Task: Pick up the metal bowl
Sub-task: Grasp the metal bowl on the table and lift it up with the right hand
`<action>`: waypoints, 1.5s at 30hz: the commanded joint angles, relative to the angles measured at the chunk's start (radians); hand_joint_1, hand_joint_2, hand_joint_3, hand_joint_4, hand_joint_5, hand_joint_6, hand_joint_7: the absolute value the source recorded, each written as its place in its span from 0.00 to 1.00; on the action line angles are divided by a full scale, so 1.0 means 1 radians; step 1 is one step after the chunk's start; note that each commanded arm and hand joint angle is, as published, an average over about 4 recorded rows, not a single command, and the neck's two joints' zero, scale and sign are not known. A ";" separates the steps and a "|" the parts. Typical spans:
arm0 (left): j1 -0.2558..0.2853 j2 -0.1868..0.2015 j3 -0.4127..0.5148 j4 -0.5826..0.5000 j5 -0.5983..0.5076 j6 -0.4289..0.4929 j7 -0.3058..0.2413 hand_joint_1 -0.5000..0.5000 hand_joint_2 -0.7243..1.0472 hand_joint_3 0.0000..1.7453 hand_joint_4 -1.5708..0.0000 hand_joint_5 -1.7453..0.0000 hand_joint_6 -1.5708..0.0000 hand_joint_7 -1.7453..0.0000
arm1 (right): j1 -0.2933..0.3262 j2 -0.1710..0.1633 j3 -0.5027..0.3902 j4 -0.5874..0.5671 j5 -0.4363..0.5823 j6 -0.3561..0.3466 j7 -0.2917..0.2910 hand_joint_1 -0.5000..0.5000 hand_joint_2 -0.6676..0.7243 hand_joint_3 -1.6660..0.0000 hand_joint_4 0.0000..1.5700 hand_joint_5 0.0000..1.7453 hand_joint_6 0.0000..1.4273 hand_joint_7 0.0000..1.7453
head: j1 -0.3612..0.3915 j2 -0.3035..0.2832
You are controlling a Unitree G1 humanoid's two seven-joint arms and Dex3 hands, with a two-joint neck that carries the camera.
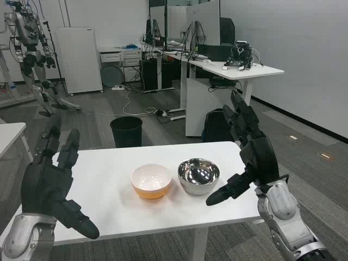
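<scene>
From the head view I see the white table point(114, 209) in front of me, and on it the metal bowl point(199, 176) stands upright, a little right of the middle; its shiny inside reflects the room. Just beside it, on its left, stands a white bowl point(151, 180) with an orange lower part; the two bowls are very near, but I cannot tell if their rims touch.

My right hand point(251, 148) is raised at the right edge of the table, fingers stretched apart and pointing up, holding nothing; its thumb reaches toward the metal bowl and ends near the bowl's right side, not touching it. My left hand point(50, 185) is over the left part of the table, well apart from both bowls; its fingers are also spread and released, the thumb pointing to the lower right, and nothing is in it.

Behind the table a black waste bin point(126, 131) stands on the grey floor; farther back there are white desks point(239, 70) with monitors, and on the nearest desk a small dark machine point(240, 55) sits; at the far left another humanoid robot point(28, 49) hangs on a stand, next to a white cabinet point(79, 60).
</scene>
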 commanded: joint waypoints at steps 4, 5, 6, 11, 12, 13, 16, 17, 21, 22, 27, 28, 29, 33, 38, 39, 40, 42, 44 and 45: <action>-0.011 -0.029 0.182 -0.282 0.159 0.115 -0.017 0.00 0.00 0.03 1.00 0.94 1.00 1.00 | -0.157 0.077 0.031 -0.269 -0.251 0.340 0.192 0.04 1.00 1.00 0.00 0.00 0.00 0.01 | 0.020 -0.065; -0.011 -0.029 0.182 -0.282 0.158 0.115 -0.018 0.00 0.00 0.01 1.00 0.94 1.00 1.00 | -0.158 0.077 0.031 -0.269 -0.251 0.340 0.192 0.04 1.00 1.00 0.00 0.00 0.00 0.02 | 0.020 -0.065; -0.012 -0.029 0.182 -0.282 0.157 0.115 -0.018 0.00 0.00 0.01 1.00 0.94 1.00 1.00 | -0.159 0.078 0.032 -0.268 -0.251 0.340 0.192 0.04 1.00 1.00 0.00 0.00 0.00 0.02 | 0.019 -0.064; -0.019 -0.028 0.182 -0.280 0.156 0.115 -0.021 0.00 0.00 0.05 1.00 0.94 1.00 1.00 | -0.163 0.078 0.033 -0.266 -0.252 0.340 0.192 0.04 1.00 1.00 0.00 0.00 0.00 0.00 | 0.015 -0.064; -0.020 -0.028 0.182 -0.280 0.156 0.115 -0.021 0.00 0.00 0.05 1.00 0.94 1.00 1.00 | -0.163 0.079 0.033 -0.266 -0.252 0.340 0.193 0.04 1.00 1.00 0.00 0.00 0.00 0.00 | 0.013 -0.065; -0.022 -0.028 0.182 -0.279 0.156 0.115 -0.021 0.00 0.00 0.05 1.00 0.94 1.00 1.00 | -0.163 0.080 0.032 -0.266 -0.252 0.340 0.194 0.04 1.00 1.00 0.00 0.00 0.00 0.00 | 0.011 -0.066; -0.025 -0.026 0.181 -0.276 0.155 0.115 -0.022 0.00 0.00 0.05 1.00 0.94 1.00 1.00 | -0.163 0.081 0.032 -0.266 -0.254 0.341 0.196 0.04 1.00 1.00 0.00 0.00 0.00 0.00 | 0.011 -0.066; -0.025 -0.026 0.181 -0.275 0.155 0.115 -0.022 0.00 0.00 0.05 1.00 0.94 1.00 1.00 | -0.163 0.081 0.032 -0.266 -0.255 0.342 0.197 0.04 1.00 1.00 0.00 0.00 0.00 0.00 | 0.011 -0.067; -0.027 -0.026 0.179 -0.269 0.154 0.115 -0.022 0.00 0.00 0.01 1.00 0.94 1.00 1.00 | -0.163 0.082 0.032 -0.267 -0.268 0.355 0.206 0.04 1.00 1.00 0.00 0.00 0.00 0.00 | 0.013 -0.074; -0.027 -0.026 0.179 -0.268 0.154 0.115 -0.022 0.00 0.00 0.01 1.00 0.94 1.00 1.00 | -0.163 0.082 0.032 -0.268 -0.273 0.360 0.209 0.04 1.00 1.00 0.00 0.00 0.00 0.00 | 0.013 -0.075; -0.027 -0.025 0.171 -0.267 0.154 0.115 -0.022 0.00 0.00 0.00 1.00 0.94 1.00 1.00 | -0.165 0.082 0.028 -0.276 -0.316 0.385 0.223 0.04 0.99 1.00 0.00 0.00 0.00 0.02 | 0.009 -0.080; -0.027 -0.025 0.168 -0.267 0.154 0.115 -0.022 0.00 0.00 0.00 1.00 0.94 1.00 1.00 | -0.165 0.082 0.026 -0.281 -0.339 0.394 0.229 0.04 0.98 1.00 0.00 0.00 0.00 0.02 | 0.009 -0.079; -0.027 -0.024 0.166 -0.266 0.154 0.115 -0.022 0.00 0.00 0.00 1.00 0.94 1.00 1.00 | -0.166 0.082 0.018 -0.296 -0.387 0.412 0.237 0.04 0.98 1.00 0.00 0.00 0.00 0.03 | 0.007 -0.079; -0.033 -0.024 0.152 -0.259 0.155 0.115 -0.022 0.00 0.00 0.03 1.00 0.94 1.00 1.00 | -0.169 0.087 -0.015 -0.365 -0.609 0.512 0.280 0.04 0.98 1.00 0.00 0.00 0.00 0.04 | -0.007 -0.075; -0.043 -0.024 0.123 -0.235 0.154 0.116 -0.028 0.00 0.00 0.03 1.00 0.94 1.00 1.00 | -0.207 0.089 -0.013 -0.392 -0.867 0.663 0.378 0.04 0.95 1.00 0.00 0.00 0.00 0.04 | -0.033 -0.067; -0.044 -0.024 0.120 -0.232 0.153 0.116 -0.028 0.00 0.00 0.03 1.00 0.94 1.00 1.00 | -0.214 0.089 -0.011 -0.386 -0.894 0.679 0.389 0.04 0.95 1.00 0.00 0.00 0.00 0.04 | -0.040 -0.065; -0.045 -0.024 0.117 -0.230 0.153 0.116 -0.028 0.00 0.00 0.04 1.00 0.94 1.00 1.00 | -0.221 0.091 -0.006 -0.373 -0.910 0.688 0.395 0.04 0.95 1.00 0.00 0.00 0.00 0.04 | -0.046 -0.063; -0.046 -0.024 0.112 -0.225 0.151 0.116 -0.028 0.00 0.00 0.03 1.00 0.94 1.00 1.00 | -0.236 0.097 0.001 -0.342 -0.947 0.698 0.403 0.04 0.95 1.00 0.00 0.00 0.00 0.04 | -0.057 -0.061; -0.048 -0.024 0.109 -0.222 0.150 0.116 -0.028 0.00 0.00 0.01 1.00 0.94 1.00 1.00 | -0.248 0.104 0.006 -0.312 -0.978 0.700 0.405 0.04 0.95 1.00 0.00 0.00 0.00 0.05 | -0.065 -0.060; -0.048 -0.024 0.106 -0.219 0.150 0.116 -0.028 0.00 0.00 0.03 1.00 0.94 1.00 1.00 | -0.257 0.109 0.010 -0.289 -1.001 0.702 0.405 0.04 0.95 1.00 0.00 0.00 0.00 0.06 | -0.071 -0.059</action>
